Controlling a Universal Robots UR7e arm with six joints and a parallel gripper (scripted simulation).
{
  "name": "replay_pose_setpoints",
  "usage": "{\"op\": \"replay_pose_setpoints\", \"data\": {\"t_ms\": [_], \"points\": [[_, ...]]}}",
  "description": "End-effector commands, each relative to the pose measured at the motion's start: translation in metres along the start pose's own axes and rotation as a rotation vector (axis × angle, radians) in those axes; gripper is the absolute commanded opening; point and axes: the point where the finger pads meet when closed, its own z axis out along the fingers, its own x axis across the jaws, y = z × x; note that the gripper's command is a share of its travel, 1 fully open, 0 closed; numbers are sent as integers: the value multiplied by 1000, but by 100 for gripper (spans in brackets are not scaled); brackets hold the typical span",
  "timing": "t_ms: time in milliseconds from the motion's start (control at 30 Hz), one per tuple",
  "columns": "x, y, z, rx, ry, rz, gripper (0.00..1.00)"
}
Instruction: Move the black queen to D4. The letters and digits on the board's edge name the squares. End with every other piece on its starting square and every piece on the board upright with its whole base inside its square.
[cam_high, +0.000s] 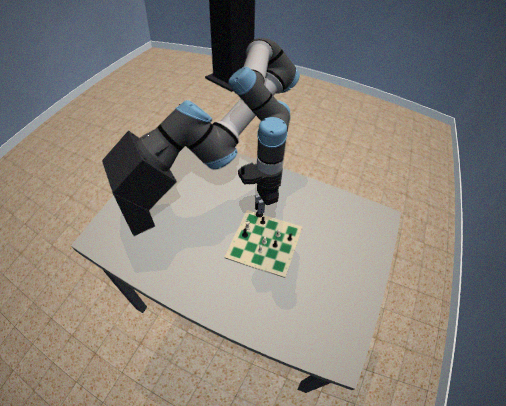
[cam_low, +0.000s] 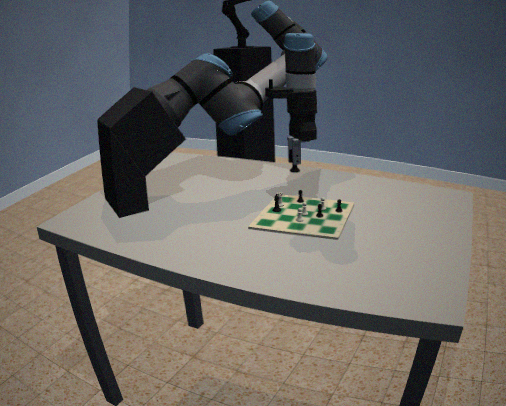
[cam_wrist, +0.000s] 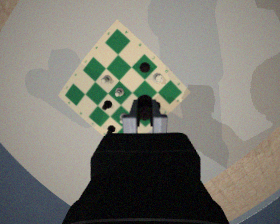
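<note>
The small green and cream chessboard (cam_high: 260, 243) lies on the grey table; it also shows in the exterior view (cam_low: 303, 217) and in the wrist view (cam_wrist: 121, 81). My gripper (cam_low: 294, 150) is shut on a black piece, seemingly the black queen (cam_low: 295, 166), and holds it upright in the air well above the table, near the board's far edge. In the wrist view the queen's dark top (cam_wrist: 144, 105) sits between the grey fingers. In the top view the gripper (cam_high: 260, 204) hangs over the board's far corner.
Several black and white pieces stand upright on the board, among them black ones (cam_low: 276, 203) (cam_low: 300, 196) (cam_low: 339, 205) and white ones (cam_low: 305, 209) (cam_low: 322, 203). The arm's dark base block (cam_high: 135, 175) stands at the table's left.
</note>
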Motion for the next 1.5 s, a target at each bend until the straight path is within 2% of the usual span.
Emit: {"op": "replay_pose_setpoints", "data": {"t_ms": [0,967,1467], "points": [[0,0,3,0,0,0,0],[1,1,77,0,0,0,0],[1,1,91,0,0,0,0]]}}
